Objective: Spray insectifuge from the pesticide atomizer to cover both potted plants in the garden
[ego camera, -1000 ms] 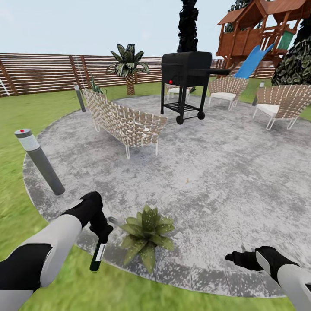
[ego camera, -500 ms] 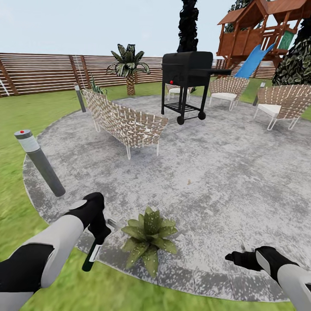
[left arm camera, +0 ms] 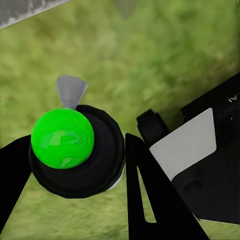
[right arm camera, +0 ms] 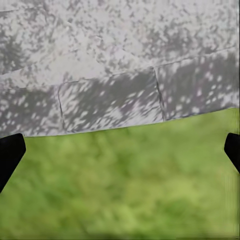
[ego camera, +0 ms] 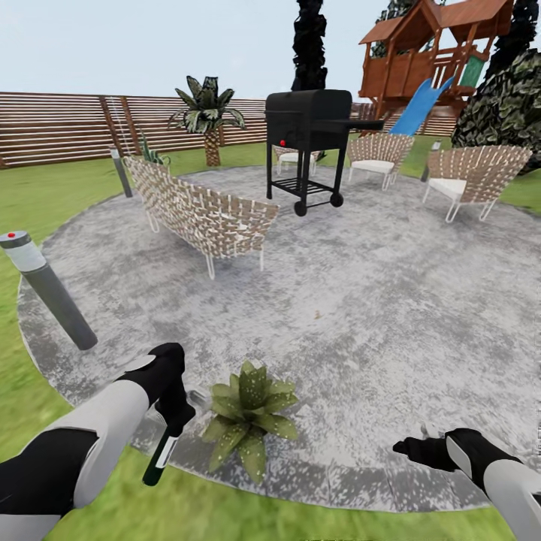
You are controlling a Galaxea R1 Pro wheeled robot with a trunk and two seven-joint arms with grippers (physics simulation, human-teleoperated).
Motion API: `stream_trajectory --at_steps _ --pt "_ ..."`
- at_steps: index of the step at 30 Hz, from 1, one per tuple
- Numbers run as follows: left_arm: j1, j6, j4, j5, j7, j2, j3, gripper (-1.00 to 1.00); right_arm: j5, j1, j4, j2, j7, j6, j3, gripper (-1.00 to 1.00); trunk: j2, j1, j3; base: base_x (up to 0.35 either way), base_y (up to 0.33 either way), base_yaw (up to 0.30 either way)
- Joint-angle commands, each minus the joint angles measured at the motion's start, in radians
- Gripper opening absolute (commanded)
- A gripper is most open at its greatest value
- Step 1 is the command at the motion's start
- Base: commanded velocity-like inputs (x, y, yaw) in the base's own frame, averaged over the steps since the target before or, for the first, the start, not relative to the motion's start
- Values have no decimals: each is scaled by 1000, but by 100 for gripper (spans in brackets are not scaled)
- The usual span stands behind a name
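Observation:
My left gripper (ego camera: pixel 177 418) is shut on the pesticide atomizer (ego camera: pixel 159 458), a slim dark-green bottle with a white label that hangs tilted below the fingers, over the seam of patio and lawn. Seen end-on in the left wrist view, the atomizer (left arm camera: pixel 63 139) sits between the black fingers of the left gripper (left arm camera: pixel 75 167). One potted plant (ego camera: pixel 248 410), a speckled rosette, stands on the patio edge just right of that gripper. A second spiky potted plant (ego camera: pixel 151 154) stands behind the wicker sofa. My right gripper (ego camera: pixel 411 449) is open and empty low at the right; the right gripper (right arm camera: pixel 120 150) looks down on slabs and grass.
A grey bollard lamp (ego camera: pixel 46 291) stands at the patio's left rim. On the round patio (ego camera: pixel 361 300) stand a wicker sofa (ego camera: pixel 201 212), a black grill (ego camera: pixel 308 143) and wicker chairs (ego camera: pixel 472 174). A wooden fence (ego camera: pixel 60 128), a palm and a playhouse close the back.
The whole head view has shifted, so the camera has moved. The bottle has swung slightly in my left gripper. The right arm holds its place.

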Motion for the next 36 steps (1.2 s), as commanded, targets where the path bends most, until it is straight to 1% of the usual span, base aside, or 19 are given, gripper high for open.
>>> stream_trajectory --at_steps 1,10,14,18,23,34,36 --pt "0 10 -2 -3 -9 1 -6 -100 5 0 -1 0 3 6 -6 100 0 0 -1 0 0 -205" --pt "0 12 3 -3 -9 9 -4 -100 5 0 0 0 2 6 -6 100 0 0 -1 4 7 -31" --pt "0 12 7 -1 -9 11 -5 -100 5 0 0 0 2 6 -6 100 0 0 -1 108 226 0" --pt "1 12 43 0 -9 9 -5 -100 5 0 10 0 2 6 -6 100 0 0 -1 68 134 0" --pt "37 10 65 3 -9 8 -5 -100 5 0 26 0 2 6 -6 100 0 0 -1 6 12 0" --pt "41 12 59 5 -9 8 4 -100 9 0 26 2 2 6 -5 100 0 0 -1 0 0 0" --pt "42 12 41 5 -9 8 5 -100 9 0 26 1 2 6 -6 100 0 0 -1 112 0 0"
